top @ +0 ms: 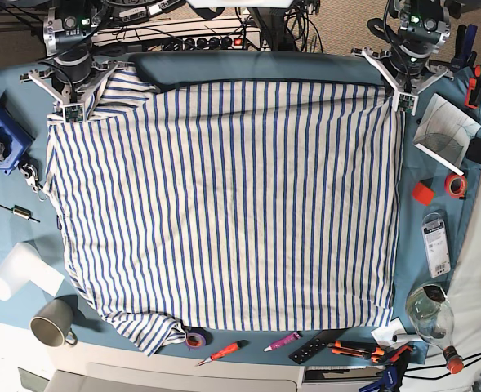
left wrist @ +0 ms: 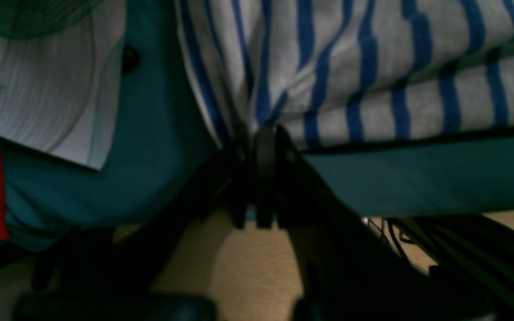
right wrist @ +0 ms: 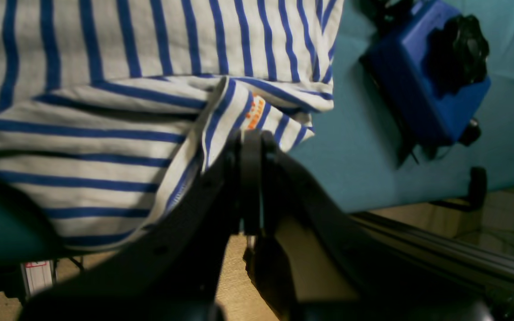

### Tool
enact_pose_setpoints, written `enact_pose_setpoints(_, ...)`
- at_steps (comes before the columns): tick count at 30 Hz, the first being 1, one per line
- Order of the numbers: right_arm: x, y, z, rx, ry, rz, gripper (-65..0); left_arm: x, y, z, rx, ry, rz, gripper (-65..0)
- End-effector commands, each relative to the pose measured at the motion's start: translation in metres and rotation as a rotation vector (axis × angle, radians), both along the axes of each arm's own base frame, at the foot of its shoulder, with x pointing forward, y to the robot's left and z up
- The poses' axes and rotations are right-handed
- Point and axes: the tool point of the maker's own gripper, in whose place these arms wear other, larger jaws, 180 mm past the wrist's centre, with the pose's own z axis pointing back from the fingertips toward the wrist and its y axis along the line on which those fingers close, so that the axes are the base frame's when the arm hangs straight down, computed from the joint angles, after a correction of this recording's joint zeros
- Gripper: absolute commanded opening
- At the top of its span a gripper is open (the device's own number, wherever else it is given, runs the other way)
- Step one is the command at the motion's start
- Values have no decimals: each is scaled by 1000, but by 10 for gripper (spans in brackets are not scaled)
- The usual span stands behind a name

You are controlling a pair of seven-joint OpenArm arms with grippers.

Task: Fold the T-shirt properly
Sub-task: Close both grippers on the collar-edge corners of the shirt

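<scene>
Striped white-and-blue cloth, the T-shirt (top: 224, 204), lies spread flat over most of the teal table (top: 248, 65). Both arms reach down at its far edge. The left gripper (left wrist: 261, 133) has its jaws pressed together on a pinch of the far corner, fabric fanning away ahead of it. The right gripper (right wrist: 250, 136) is empty, just above the other far corner, near what looks like orange trim, with a blue box (right wrist: 422, 76) off to its side.

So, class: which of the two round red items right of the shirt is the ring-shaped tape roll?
The outer one, the red tape roll, shows an open centre; the red cap beside the T-shirt is solid.
</scene>
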Motion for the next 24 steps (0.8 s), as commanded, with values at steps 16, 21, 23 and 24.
enact_pose_setpoints(16,18,0,-1,51,-66,-11,-400,4,2,7,9,-32,-4,-650)
enact_pose_setpoints(21,10,-18,-44,64,41,-77,-400,4,2,7,10,-31,-4,-650)
enact_pose_setpoints(23,8,-20,-54,76,66,-93,-400,4,2,7,9,-31,-4,-650)
enact_pose_setpoints(24,7,-19,-56,89,71,-95,-400,4,2,7,10,-31,-4,-650)
